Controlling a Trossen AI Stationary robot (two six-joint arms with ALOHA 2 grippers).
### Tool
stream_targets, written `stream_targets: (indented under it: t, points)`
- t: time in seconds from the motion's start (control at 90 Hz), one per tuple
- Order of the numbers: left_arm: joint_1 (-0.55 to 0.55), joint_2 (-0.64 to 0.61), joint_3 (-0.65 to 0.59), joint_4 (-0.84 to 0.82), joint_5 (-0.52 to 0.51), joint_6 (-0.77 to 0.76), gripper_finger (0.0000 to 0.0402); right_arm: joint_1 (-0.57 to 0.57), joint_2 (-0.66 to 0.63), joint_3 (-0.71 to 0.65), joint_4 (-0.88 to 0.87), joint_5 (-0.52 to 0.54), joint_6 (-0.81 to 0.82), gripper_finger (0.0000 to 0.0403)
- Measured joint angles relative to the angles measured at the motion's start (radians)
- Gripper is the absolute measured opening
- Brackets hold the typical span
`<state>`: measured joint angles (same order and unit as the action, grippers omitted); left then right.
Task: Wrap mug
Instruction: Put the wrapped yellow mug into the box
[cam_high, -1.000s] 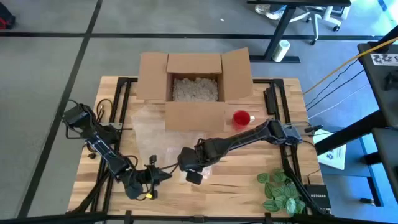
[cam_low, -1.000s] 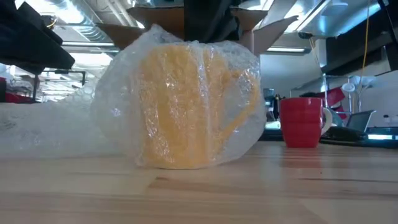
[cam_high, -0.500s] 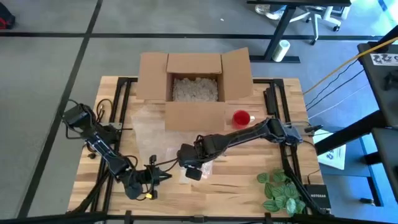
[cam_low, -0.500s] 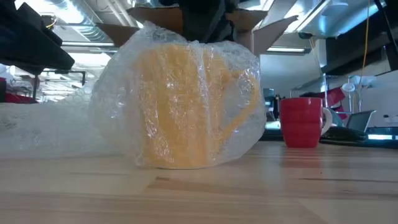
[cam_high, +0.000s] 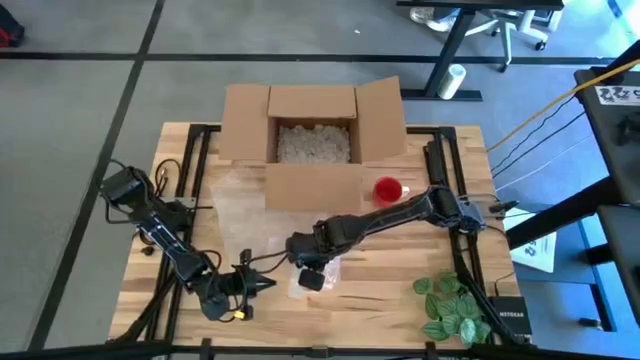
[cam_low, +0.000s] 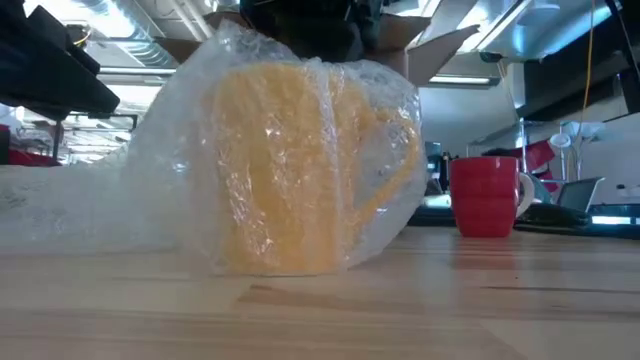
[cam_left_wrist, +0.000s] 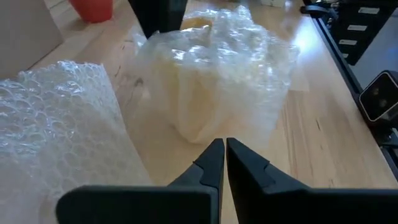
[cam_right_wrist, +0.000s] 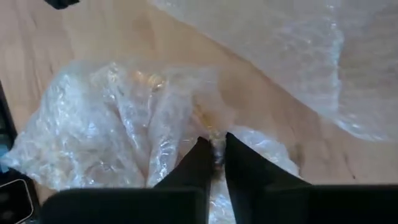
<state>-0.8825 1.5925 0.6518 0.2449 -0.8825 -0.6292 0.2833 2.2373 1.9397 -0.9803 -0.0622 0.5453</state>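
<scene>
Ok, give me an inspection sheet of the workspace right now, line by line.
Surface: wooden table, bare at front.
Job's things: yellow mug inside bubble wrap; loose wrap sheet beside it.
Clutter: red mug, open cardboard box with filler, green plant.
Grippers: right tool pinching wrap atop the mug; left tool shut, short of it.
Cables: along left arm.
Surroundings: office chair.

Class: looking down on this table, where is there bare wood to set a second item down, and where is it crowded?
Bare wood lies between the red mug and the plant. The middle is crowded: the wrapped mug, both claws and bubble wrap before the box.
</scene>
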Motion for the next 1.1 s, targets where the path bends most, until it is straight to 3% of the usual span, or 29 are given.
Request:
stream_targets:
  t: [0.278,0.489,0.811,1.1]
  points:
    - [0.000,0.000,0.000,-0.001,0.000,-0.010,0.0000,0.033,-0.001,0.041,-0.027,0.034,0.030,0.0003]
    - [0.000,0.000,0.000,-0.001,0.001,-0.029,0.0000,0.090,0.009,0.174,-0.153,0.044,0.060,0.0000]
    - [0.000,0.000,0.000,-0.004,0.001,-0.026,0.0000,0.147,0.005,0.415,-0.303,0.196,0.105,0.0002]
    - [0.000,0.000,0.000,-0.023,0.008,-0.029,0.0000,0.141,-0.094,0.414,-0.245,0.283,0.105,0.0002]
